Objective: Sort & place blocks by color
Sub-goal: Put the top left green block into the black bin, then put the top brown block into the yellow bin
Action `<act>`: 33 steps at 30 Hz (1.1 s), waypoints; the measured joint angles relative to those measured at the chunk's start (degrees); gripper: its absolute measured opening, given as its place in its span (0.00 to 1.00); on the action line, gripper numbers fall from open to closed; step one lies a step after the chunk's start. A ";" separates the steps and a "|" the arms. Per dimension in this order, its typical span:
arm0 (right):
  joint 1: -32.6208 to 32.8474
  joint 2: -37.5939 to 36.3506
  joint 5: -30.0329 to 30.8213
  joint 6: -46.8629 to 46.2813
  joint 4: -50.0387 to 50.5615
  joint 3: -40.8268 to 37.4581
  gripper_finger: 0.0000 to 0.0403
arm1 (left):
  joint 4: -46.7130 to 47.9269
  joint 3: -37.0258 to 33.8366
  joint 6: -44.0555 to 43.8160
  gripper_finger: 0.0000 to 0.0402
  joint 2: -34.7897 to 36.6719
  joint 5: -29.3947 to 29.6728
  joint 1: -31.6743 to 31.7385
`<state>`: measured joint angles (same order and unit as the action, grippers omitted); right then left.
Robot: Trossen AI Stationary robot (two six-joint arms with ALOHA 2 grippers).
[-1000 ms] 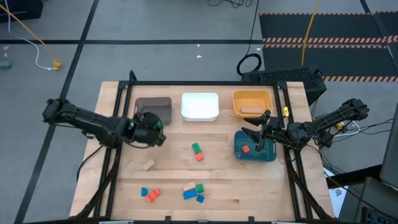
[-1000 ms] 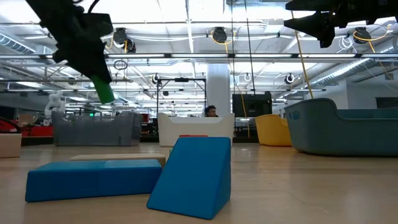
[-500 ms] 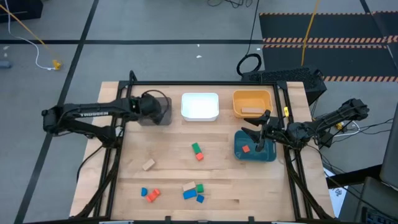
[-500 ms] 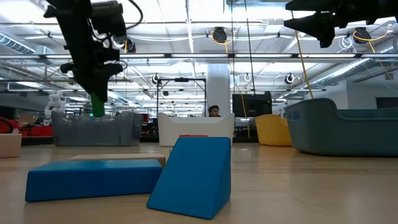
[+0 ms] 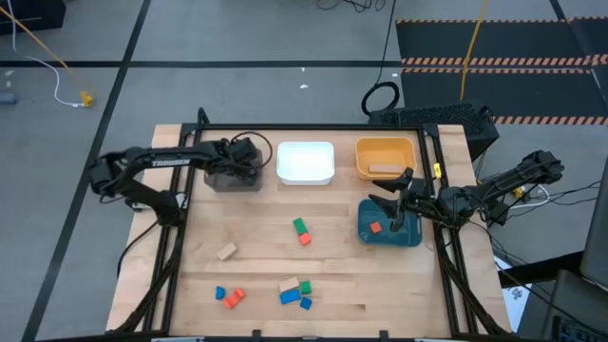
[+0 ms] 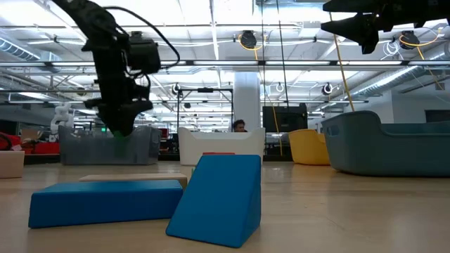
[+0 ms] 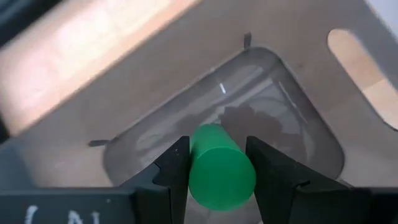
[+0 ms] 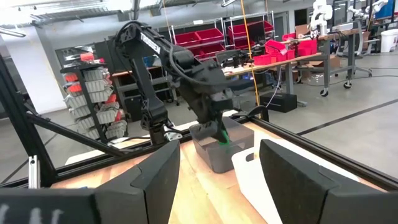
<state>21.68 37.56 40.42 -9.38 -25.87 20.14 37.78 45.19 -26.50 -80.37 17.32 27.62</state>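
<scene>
Green block (image 7: 221, 167) sits pinched between the fingers (image 7: 174, 168) of the left hand (image 5: 249, 158), and that hand hangs directly above the brown bin (image 5: 224, 179). The wrist view looks straight down past the block into the bin's bare floor, so the piece seems to be held there for one reason: letting go from this spot should drop it inside the walls rather than onto the table (image 5: 256, 242). In the low view the left hand stands above the bin's rim with the green piece poking out beneath it, which suggests a release from a little height rather than a careful set-down.

Off to the far side from that hand, the right hand (image 5: 400, 203) waits over the teal bin (image 5: 375, 233), its fingers spread with nothing between them; a red-orange block (image 5: 375, 227) already lies in the bin below it. The orange bin (image 5: 385, 154), just beyond the right hand, holds a pale wooden block (image 5: 384, 169), and the white bin (image 5: 305, 161) stands between the two hands.

The remaining blocks (image 5: 285, 290) lie loose on the table, well apart from both hands: a green and red-orange pair near the middle, a pale one alone, and a scatter of blue, red-orange, green and pale pieces near the front edge. Judging by that, the sorting is only partly done.
</scene>
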 joint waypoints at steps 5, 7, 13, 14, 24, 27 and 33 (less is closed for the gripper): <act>0.00 0.00 0.00 0.00 0.00 0.00 0.53 | -4.29 0.07 0.47 0.35 -2.99 -1.80 0.35; 0.00 0.02 0.00 -0.01 0.00 -0.01 0.53 | -4.95 0.09 0.45 0.36 -3.20 -1.88 0.35; 0.01 0.00 0.00 0.00 0.00 0.00 0.53 | -5.12 0.07 -0.17 0.38 -3.16 -2.15 0.33; 0.01 0.01 0.00 0.01 0.00 0.00 0.53 | -4.98 0.07 -0.19 0.38 -3.16 -2.16 0.33; 0.01 0.01 0.00 -0.01 0.00 0.00 0.53 | -3.37 -0.13 -0.49 0.50 -3.27 -1.08 0.33; 0.01 0.00 0.00 0.01 0.00 0.00 0.53 | -4.51 -0.13 1.19 0.57 -2.86 -0.21 0.33; 0.00 0.01 0.00 0.00 0.00 0.00 0.53 | -6.25 -0.11 3.57 0.60 3.82 0.64 -0.40</act>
<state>21.68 37.57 40.42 -9.38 -25.87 20.14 31.53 45.08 -22.93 -76.55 17.97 27.22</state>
